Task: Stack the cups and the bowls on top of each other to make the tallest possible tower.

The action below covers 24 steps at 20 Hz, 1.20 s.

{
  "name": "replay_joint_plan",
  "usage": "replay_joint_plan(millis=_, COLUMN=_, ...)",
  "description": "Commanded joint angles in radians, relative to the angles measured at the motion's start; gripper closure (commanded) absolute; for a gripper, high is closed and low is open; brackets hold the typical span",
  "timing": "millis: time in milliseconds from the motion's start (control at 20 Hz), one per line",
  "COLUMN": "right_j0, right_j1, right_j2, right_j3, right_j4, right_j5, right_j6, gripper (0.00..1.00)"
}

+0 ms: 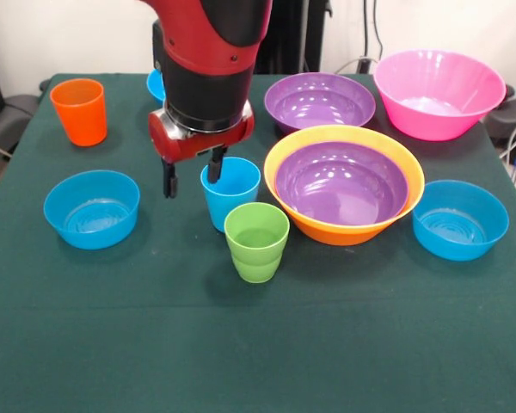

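My gripper (192,176) hangs open just left of the light blue cup (234,196). One finger (215,165) is at the cup's left rim; the other finger (169,181) is outside it, to the left. The green cup (256,243) stands upright in front of the light blue one, touching or nearly touching it. An orange cup (78,112) stands far left at the back. A purple bowl (342,185) sits nested inside the orange-yellow bowl (327,229). A second purple bowl (320,101) and the pink bowl (439,93) stand behind them.
Blue bowls sit at the left (92,209) and the right (460,220), and a third blue bowl (156,83) is partly hidden behind the arm. The dark green tablecloth (258,344) covers the table.
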Motion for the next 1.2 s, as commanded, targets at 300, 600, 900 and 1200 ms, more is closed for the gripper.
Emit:
replay_joint_plan(millis=300, right_j0=0.033, right_j1=-0.023, right_j2=0.110, right_j3=0.087, right_j4=0.030, right_j5=0.131, right_j6=0.100, gripper=0.00)
replay_joint_plan(millis=600, right_j0=0.035, right_j1=-0.059, right_j2=0.098, right_j3=0.086, right_j4=0.019, right_j5=0.191, right_j6=0.071, gripper=0.00)
replay_joint_plan(millis=900, right_j0=-0.001, right_j1=-0.102, right_j2=0.122, right_j3=0.100, right_j4=0.006, right_j5=0.211, right_j6=-0.009, gripper=0.00)
replay_joint_plan(millis=1200, right_j0=-0.026, right_j1=-0.088, right_j2=0.109, right_j3=0.078, right_j4=-0.040, right_j5=0.140, right_j6=-0.038, gripper=0.00)
